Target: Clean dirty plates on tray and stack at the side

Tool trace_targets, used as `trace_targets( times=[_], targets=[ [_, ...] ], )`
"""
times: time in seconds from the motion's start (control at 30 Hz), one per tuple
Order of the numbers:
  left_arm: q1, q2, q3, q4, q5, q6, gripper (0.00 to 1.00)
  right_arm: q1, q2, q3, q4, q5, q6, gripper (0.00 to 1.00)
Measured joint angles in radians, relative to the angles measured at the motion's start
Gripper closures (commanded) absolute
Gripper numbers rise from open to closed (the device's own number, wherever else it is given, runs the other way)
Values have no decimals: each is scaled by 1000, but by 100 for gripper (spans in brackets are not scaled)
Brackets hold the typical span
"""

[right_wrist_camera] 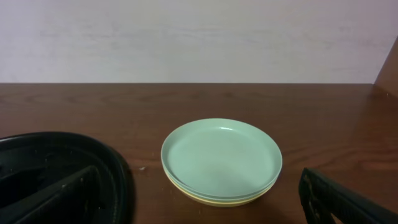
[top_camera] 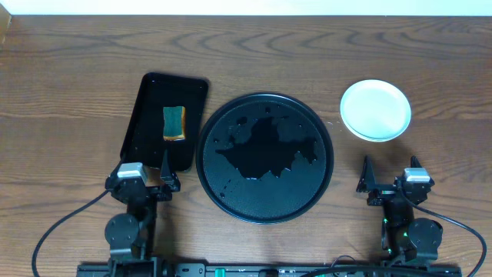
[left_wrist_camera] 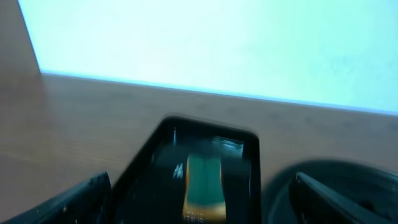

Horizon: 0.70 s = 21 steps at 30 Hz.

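Dark wood tabletop [top_camera: 69, 85], pale wall behind. 1 round black tray [top_camera: 231, 201] at centre, wet sheen, no plates on it. Plates [right_wrist_camera: 221, 158] stacked in 1 pile on the tabletop to the tray's right: mint on top, yellow at bottom, exact count unclear. 1 rect. tray [top_camera: 154, 91] on the left w/ 1 sponge [top_camera: 174, 123]. 2 grippers, left gripper [top_camera: 143, 166] and right gripper [top_camera: 392, 164], both spread wide, holding nothing.

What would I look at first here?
The big round glossy black tray in the middle, blotchy with shiny patches. Right of it sits a stack of small round plastic plates, mint-green on top; left of it, a green-and-orange sponge lies in a smaller rectangular black tray.
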<state>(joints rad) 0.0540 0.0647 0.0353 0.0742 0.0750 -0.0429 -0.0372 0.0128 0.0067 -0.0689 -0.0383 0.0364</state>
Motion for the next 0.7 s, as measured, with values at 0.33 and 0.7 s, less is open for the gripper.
trace_targets(
  times=[0.33,0.7],
  targets=[
    [0,-55,-29,-54,0,29,8,0,0,0,0,0,0,1],
    [0,-54,-24,-94,-11,40,8,0,0,0,0,0,0,1]
  ],
)
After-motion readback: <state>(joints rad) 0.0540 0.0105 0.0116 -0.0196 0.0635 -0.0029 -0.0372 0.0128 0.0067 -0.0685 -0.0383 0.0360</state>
